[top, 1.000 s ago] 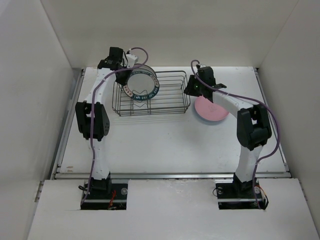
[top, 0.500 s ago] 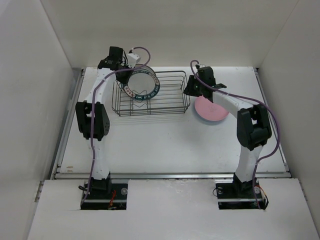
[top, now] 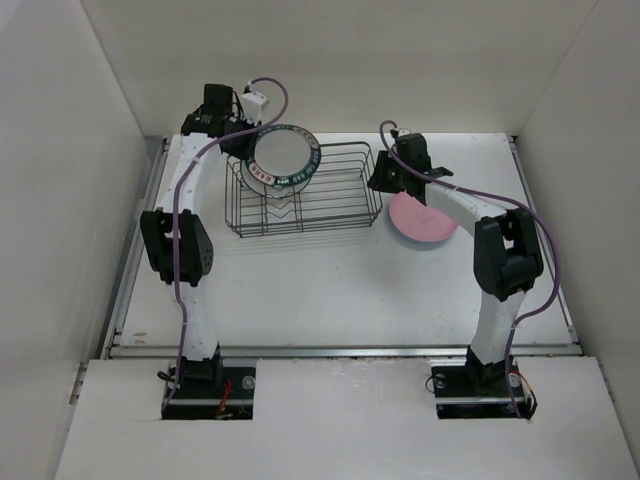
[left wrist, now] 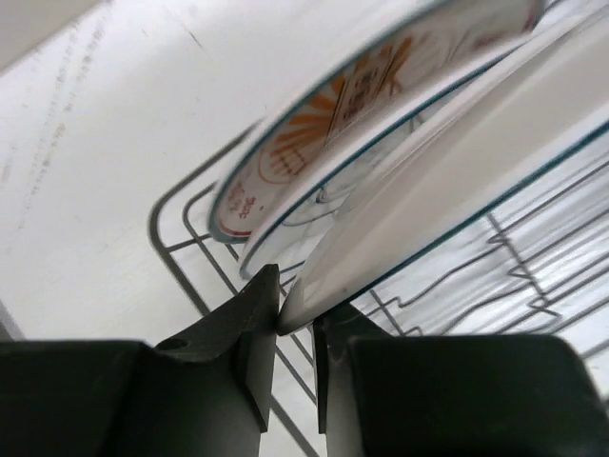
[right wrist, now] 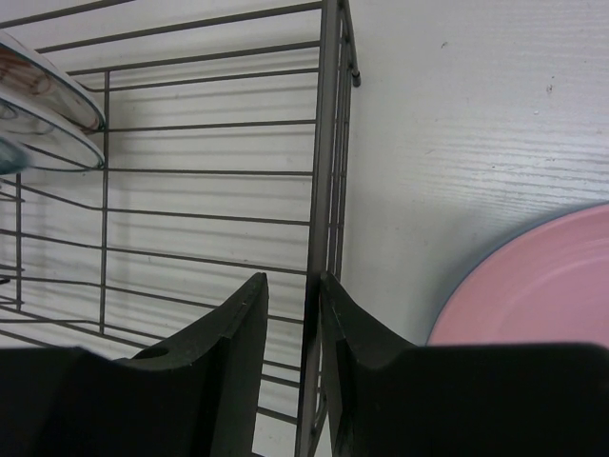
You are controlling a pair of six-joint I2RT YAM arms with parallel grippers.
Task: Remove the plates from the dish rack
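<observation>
My left gripper [top: 247, 150] [left wrist: 297, 300] is shut on the rim of a white plate with a patterned rim [top: 283, 156] [left wrist: 457, 162]. It holds the plate tilted above the left end of the dark wire dish rack [top: 345, 222] [left wrist: 181, 249]. A second plate with orange and red markings [left wrist: 324, 124] sits close behind it. My right gripper [top: 381, 184] [right wrist: 293, 278] is partly open around the rack's right wall wire [right wrist: 324, 143]. The pink plate [top: 424, 220] [right wrist: 542, 286] lies flat on the table right of the rack, with a bluish edge showing under it.
White walls enclose the table on the left, back and right. The rack [top: 300, 225] stands at the back, left of centre. Two plate edges [right wrist: 52, 90] show at the rack's far end in the right wrist view.
My left gripper has lifted the patterned-rim plate up and back, out of the rack's dividers. The right arm and the pink plate have not moved.
</observation>
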